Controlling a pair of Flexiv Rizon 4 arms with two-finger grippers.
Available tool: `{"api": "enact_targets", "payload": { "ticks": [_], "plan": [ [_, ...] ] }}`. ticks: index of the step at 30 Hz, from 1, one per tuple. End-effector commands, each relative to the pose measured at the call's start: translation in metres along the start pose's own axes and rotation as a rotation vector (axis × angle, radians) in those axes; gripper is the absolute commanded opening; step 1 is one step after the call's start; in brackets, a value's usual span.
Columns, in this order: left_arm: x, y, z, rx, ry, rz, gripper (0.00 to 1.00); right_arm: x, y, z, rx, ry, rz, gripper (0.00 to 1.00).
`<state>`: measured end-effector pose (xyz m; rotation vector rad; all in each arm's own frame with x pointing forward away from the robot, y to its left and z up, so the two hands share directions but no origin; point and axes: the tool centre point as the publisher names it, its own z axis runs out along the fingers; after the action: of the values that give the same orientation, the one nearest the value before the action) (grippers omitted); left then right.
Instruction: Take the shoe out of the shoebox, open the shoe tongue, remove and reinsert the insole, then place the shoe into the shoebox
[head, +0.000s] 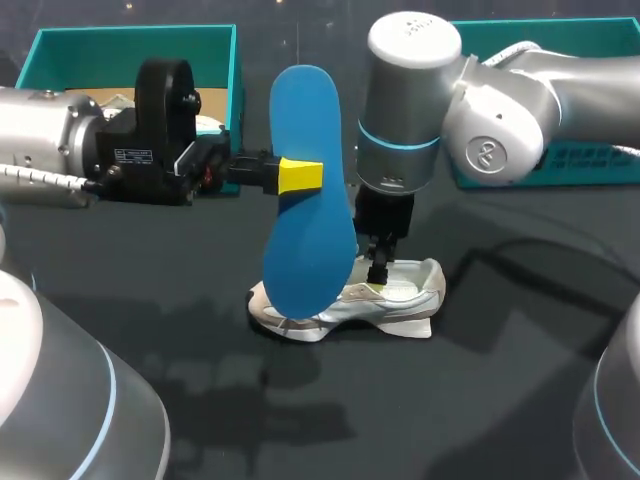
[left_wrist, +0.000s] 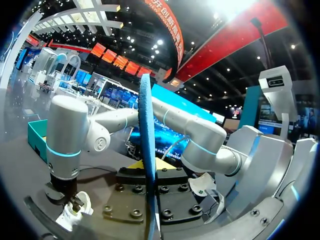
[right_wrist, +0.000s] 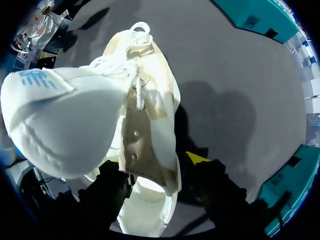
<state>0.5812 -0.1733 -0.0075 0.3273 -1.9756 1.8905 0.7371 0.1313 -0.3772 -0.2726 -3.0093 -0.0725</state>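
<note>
Our left hand (head: 303, 175) grips the removed insole (head: 310, 235) above the unboxed shoe (head: 405, 292); right hand (head: 380, 272) grip unclear to us; reinsertion and boxing remain.

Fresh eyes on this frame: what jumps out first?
The blue insole, held upright in mid-air by the left gripper. Right under it the white shoe stands on the dark table, with the right gripper down at its opening.
</note>
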Motion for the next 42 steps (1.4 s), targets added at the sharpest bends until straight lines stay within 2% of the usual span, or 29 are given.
{"api": "enact_targets", "payload": {
  "ticks": [1, 2, 4, 13, 19, 26, 31, 34, 36, 37, 42],
  "plan": [
    [-0.001, 0.0, 0.002, 0.001, 0.001, 0.0, 0.0, -0.001, 0.002, 0.004, 0.001, 0.007, -0.006, 0.42],
    [-0.001, 0.0, 0.002, 0.001, 0.001, 0.0, 0.0, -0.001, 0.002, 0.005, 0.002, 0.009, -0.008, 0.31],
    [-0.001, 0.0, 0.002, 0.001, 0.001, 0.0, 0.0, -0.001, 0.003, 0.005, 0.005, 0.013, -0.012, 0.0],
    [-0.001, 0.0, 0.002, 0.001, 0.001, 0.0, 0.0, 0.001, 0.005, 0.005, 0.017, 0.022, -0.022, 0.0],
    [-0.001, 0.0, 0.002, 0.001, 0.001, 0.0, 0.0, 0.005, 0.002, -0.005, 0.014, 0.027, 0.025, 0.0],
    [-0.001, 0.0, 0.002, 0.001, 0.001, 0.0, 0.0, 0.02, -0.006, -0.033, -0.016, 0.008, 0.159, 0.0],
    [-0.001, 0.0, 0.002, 0.001, 0.001, 0.0, 0.0, 0.032, -0.008, -0.045, -0.042, -0.014, 0.3, 0.0],
    [-0.001, 0.0, 0.002, 0.001, 0.001, 0.0, 0.0, 0.042, -0.007, -0.05, -0.078, -0.041, 0.401, 0.0],
    [-0.001, 0.0, 0.002, 0.001, 0.001, 0.0, 0.0, 0.048, -0.004, -0.054, -0.13, -0.049, 0.496, 0.0],
    [-0.001, 0.0, 0.002, 0.001, 0.001, 0.0, 0.0, 0.052, -0.002, -0.057, -0.151, -0.057, 0.509, 0.0],
    [-0.001, 0.0, 0.002, 0.001, 0.001, 0.0, 0.0, 0.052, -0.002, -0.057, -0.151, -0.057, 0.509, 0.0]
  ]
}}
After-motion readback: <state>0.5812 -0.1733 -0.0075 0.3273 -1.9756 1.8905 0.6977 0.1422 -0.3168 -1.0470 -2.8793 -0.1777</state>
